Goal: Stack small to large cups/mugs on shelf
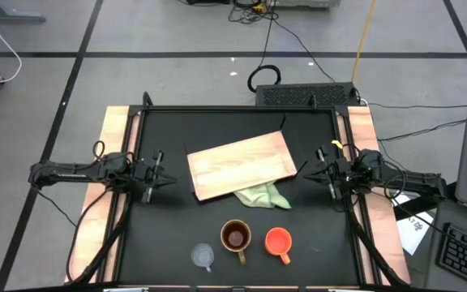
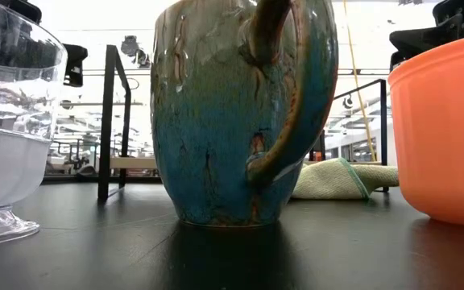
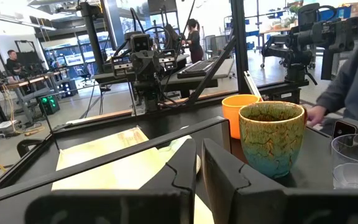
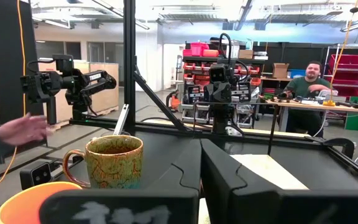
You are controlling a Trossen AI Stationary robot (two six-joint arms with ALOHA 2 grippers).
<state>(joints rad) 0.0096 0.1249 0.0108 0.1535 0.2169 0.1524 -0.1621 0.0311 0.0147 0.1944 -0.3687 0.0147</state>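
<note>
Standing upright: glazed olive-brown mug (image 1: 235,238), dark inside.

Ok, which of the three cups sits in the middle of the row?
The olive-brown mug, dark inside, stands between the clear glass cup and the orange mug.

Three vessels stood on the tabletop (image 1: 169,235): one glass cup (image 1: 203,256), one olive-brown mug (image 1: 236,237) and one orange mug (image 1: 278,241). There was one wooden shelf (image 1: 240,165) and one green cloth (image 1: 263,195). Two arms were present, each with one claw: left (image 1: 167,178), right (image 1: 304,172).
</note>
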